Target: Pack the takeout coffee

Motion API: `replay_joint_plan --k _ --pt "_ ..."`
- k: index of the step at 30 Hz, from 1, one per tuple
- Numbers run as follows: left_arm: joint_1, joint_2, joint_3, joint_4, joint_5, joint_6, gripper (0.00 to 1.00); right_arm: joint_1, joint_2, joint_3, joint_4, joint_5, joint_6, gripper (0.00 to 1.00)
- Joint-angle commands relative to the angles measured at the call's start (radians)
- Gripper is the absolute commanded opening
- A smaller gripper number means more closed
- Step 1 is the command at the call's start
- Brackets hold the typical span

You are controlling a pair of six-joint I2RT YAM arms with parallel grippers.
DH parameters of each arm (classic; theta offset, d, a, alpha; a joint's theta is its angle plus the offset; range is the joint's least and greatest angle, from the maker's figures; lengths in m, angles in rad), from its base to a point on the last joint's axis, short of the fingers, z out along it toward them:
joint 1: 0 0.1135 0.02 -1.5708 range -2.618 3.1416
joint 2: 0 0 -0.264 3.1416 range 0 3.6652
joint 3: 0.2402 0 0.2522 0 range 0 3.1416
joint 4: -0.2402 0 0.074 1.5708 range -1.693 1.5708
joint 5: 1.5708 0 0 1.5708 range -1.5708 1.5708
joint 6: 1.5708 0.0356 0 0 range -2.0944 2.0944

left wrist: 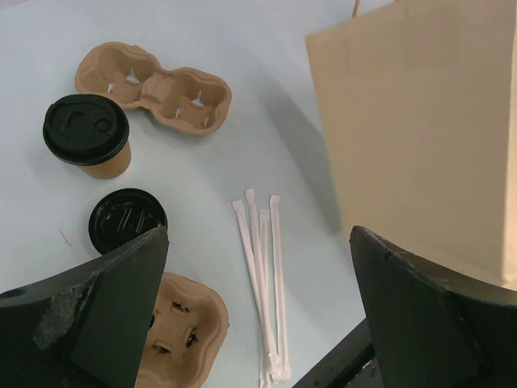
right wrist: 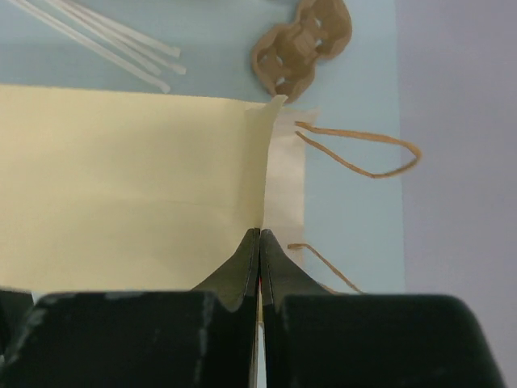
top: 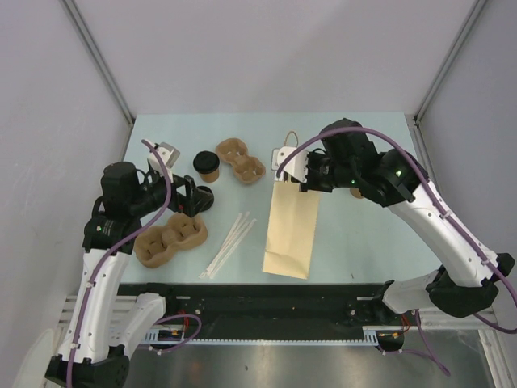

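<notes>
The takeout coffee, a brown paper cup with a black lid, stands upright at the back left of the table. My left gripper hovers open just in front of it, over a loose black lid, with nothing between its fingers. A tan paper bag is held up at a slant in the middle, its mouth toward the back. My right gripper is shut on the upper edge of the bag's mouth, and the bag's cord handle sticks out from the mouth above the table.
One pulp cup carrier lies just right of the coffee. A second carrier lies near the front left. Several wrapped straws lie between that carrier and the bag.
</notes>
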Motion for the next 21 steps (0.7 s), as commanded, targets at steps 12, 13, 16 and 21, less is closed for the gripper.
replay_joint_plan --k 12,13,16,21 --pt "0.01 0.01 0.009 0.043 -0.034 -0.031 0.99 0.134 -0.096 -0.128 0.083 0.311 -0.161 0.0" --pt "0.01 0.008 0.003 0.043 -0.034 -0.031 1.0 0.152 -0.117 -0.154 0.081 0.32 -0.16 0.0" --pt "0.012 0.011 -0.006 0.048 -0.034 -0.034 0.99 0.217 -0.144 -0.275 0.083 0.34 -0.153 0.0" --pt "0.012 0.008 -0.005 0.043 -0.036 -0.028 1.0 0.256 -0.124 -0.318 0.026 0.295 -0.086 0.0"
